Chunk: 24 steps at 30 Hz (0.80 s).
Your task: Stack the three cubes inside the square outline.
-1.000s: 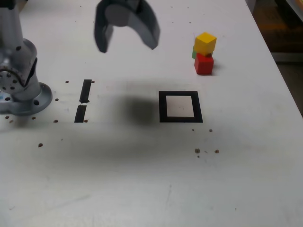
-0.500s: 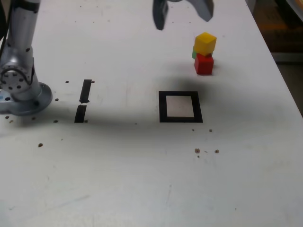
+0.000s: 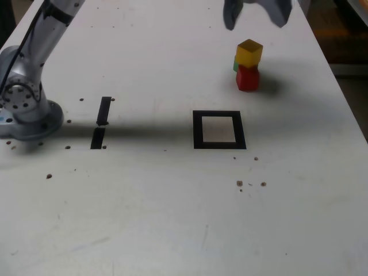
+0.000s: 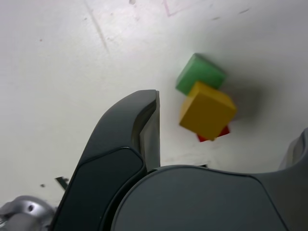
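Worktop point(image 3: 172, 218): white, speckled. Square outline point(image 3: 219, 130) is vacant and well apart from the claw, nearer the camera in the exterior view.

Claw point(image 3: 257, 12) is spread wide, holding nothing, hovering over the cube cluster. Yellow cube point(image 3: 249, 53) sits on top, overhanging the red cube point(image 3: 248, 78) and the green cube point(image 3: 236, 65).

Risk: a skewed descent could let one finger clip the yellow cube's edge and topple it, scattering the cluster; jaws closing too low could pinch two cubes together.

Change: one second back the claw hung far toward the exterior view's left; cubes unmoved.
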Available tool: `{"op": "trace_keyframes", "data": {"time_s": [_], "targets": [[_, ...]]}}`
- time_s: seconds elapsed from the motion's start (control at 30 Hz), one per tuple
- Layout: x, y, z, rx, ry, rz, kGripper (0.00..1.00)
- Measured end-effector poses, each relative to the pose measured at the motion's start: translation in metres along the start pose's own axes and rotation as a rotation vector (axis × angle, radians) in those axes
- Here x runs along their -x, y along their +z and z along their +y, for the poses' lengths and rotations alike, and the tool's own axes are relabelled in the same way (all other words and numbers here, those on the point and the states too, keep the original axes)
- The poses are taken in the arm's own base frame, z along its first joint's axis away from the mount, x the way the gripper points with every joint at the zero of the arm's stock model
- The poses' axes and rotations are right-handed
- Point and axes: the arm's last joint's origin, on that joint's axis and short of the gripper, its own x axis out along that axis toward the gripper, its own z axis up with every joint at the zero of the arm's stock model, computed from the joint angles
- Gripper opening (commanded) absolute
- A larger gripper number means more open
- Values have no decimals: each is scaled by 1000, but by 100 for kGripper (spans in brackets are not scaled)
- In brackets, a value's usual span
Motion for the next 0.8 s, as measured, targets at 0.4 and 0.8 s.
{"op": "trace_keyframes", "data": {"time_s": [0.4,0.8], "targets": [[-31,7,-18,-87,-30,142,94],[-37,19,-17,-83,-32,88,85]]}}
